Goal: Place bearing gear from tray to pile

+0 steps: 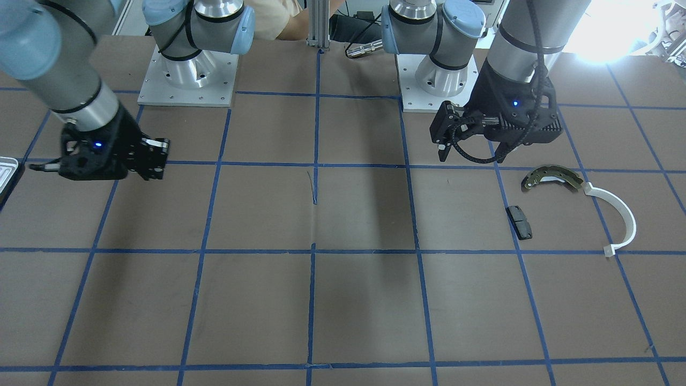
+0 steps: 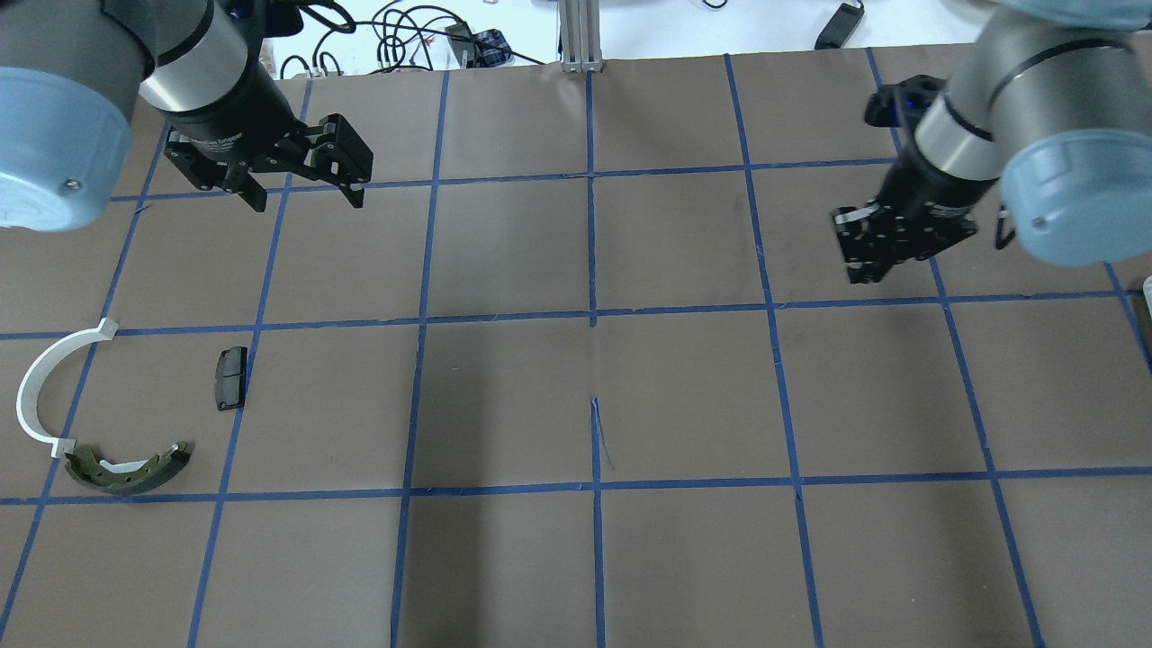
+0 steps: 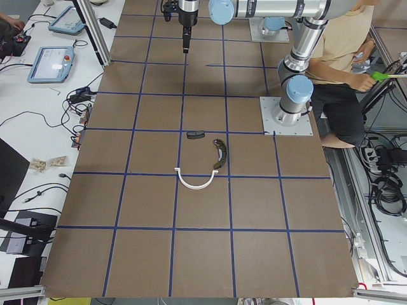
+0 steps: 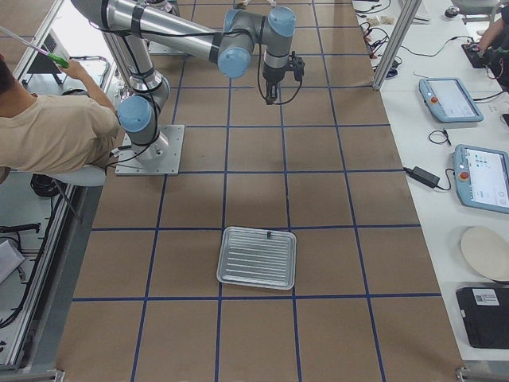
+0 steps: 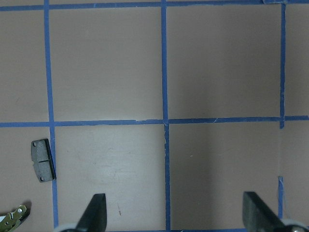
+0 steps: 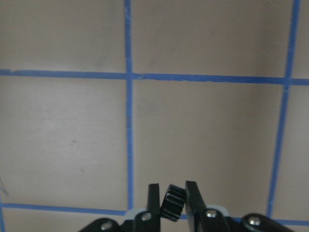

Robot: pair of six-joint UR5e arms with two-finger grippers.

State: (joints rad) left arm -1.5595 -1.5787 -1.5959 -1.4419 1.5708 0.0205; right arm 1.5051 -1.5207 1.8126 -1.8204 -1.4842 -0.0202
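Note:
My right gripper [image 6: 173,194] is shut on a small black toothed bearing gear [image 6: 173,202] and holds it above the brown table; it also shows in the overhead view [image 2: 859,270]. The whitish ridged tray [image 4: 257,257] lies off to its side, with only its edge in the front view [image 1: 6,171]. The pile lies at the far left of the overhead view: an olive brake shoe [image 2: 126,470], a white half-ring [image 2: 36,396] and a black pad [image 2: 230,378]. My left gripper [image 2: 306,202] is open and empty, hovering beyond the pile.
Blue tape lines [image 2: 592,315] divide the brown table into squares. The two arm bases [image 1: 187,80] stand at the robot's edge. A seated person [image 4: 56,135] is beside the robot. Cables and tablets [image 4: 449,99] lie on the white side bench.

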